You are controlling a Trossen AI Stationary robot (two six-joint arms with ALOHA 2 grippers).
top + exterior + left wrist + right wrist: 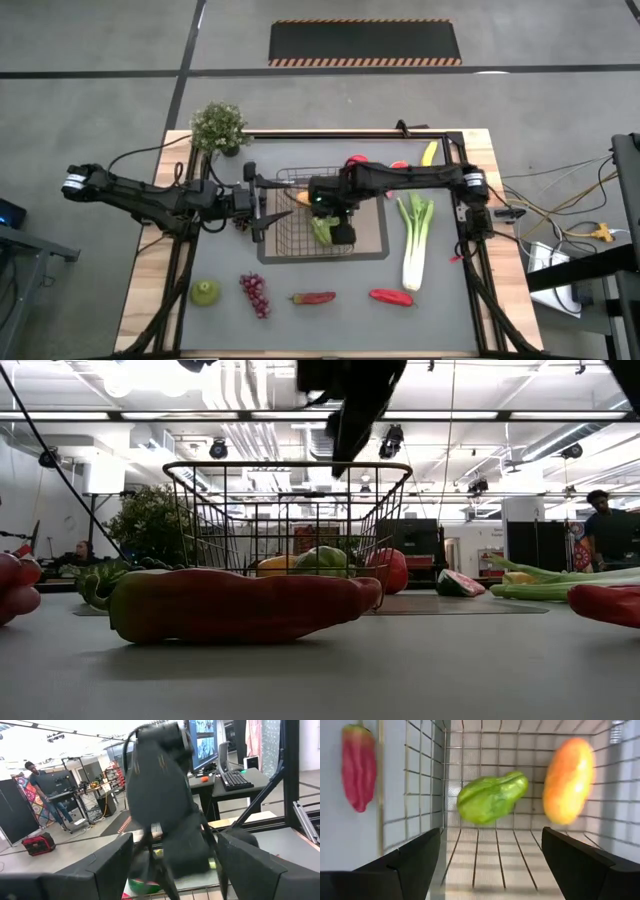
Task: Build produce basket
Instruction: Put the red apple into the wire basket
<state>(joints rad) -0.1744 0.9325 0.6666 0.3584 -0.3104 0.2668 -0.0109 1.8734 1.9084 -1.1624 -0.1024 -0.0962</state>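
The dark wire basket (pixel 310 215) stands on the grey mat (pixel 372 235). Inside it lie an orange piece (pixel 568 780) and a lumpy green toy vegetable (pixel 492 797). My right gripper (pixel 490 840) is open and empty. It hangs above the basket's near right part (pixel 340 232), pointing down, and it also shows in the low view (pixel 350 420) above the rim. My left gripper (pixel 175 850) is open at the basket's left edge (pixel 262 215), facing the right arm. It does not touch the wire.
Near the front edge lie a green pear (pixel 205 292), purple grapes (pixel 254 293) and two red peppers (pixel 314 298) (pixel 391 297). A leek (pixel 416 240) lies right of the mat. A red apple (pixel 357 160), a watermelon slice (pixel 400 166) and a banana (pixel 429 153) are to the right of the basket, towards the back. A potted plant (pixel 219 127) stands at the far left.
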